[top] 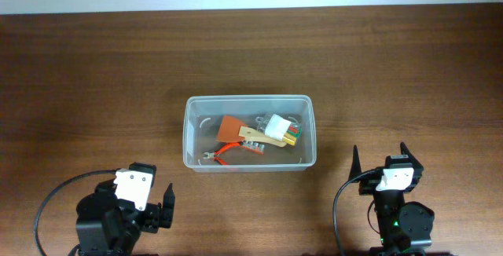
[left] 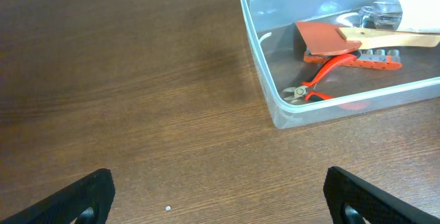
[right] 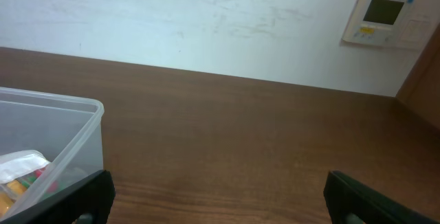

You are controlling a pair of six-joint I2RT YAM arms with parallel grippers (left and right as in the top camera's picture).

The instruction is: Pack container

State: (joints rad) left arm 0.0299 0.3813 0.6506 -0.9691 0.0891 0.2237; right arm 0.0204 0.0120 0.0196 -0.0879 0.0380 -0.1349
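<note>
The container (top: 187, 130) sits in the middle of the table (top: 94, 75), about level between my two arms, a spot that I judge lets either claw reach it without crossing the other. My left claw (left: 220, 207) is spread wide and carries nothing. It hangs high over bare wood near the front edge, well apart from the container's near left corner and angled toward it, so I can look in through the clear wall. My right claw (right: 220, 207) is spread too and just as empty. It points past the container's right end toward the back wall, and only one corner of the bin shows at the left of its view. Inside, the pliers (left: 323, 76) lie on the floor against the front wall, in front of a red spatula with a wooden handle (left: 392, 42). The packet (top: 283, 128) rests at the right end. They lie loose and overlapping, the way dropped things settle, not stacked with care. I see nothing loose on the table around the bin, so I judge the packing is done or close to it, which would explain why both claws wait open and apart from it.
</note>
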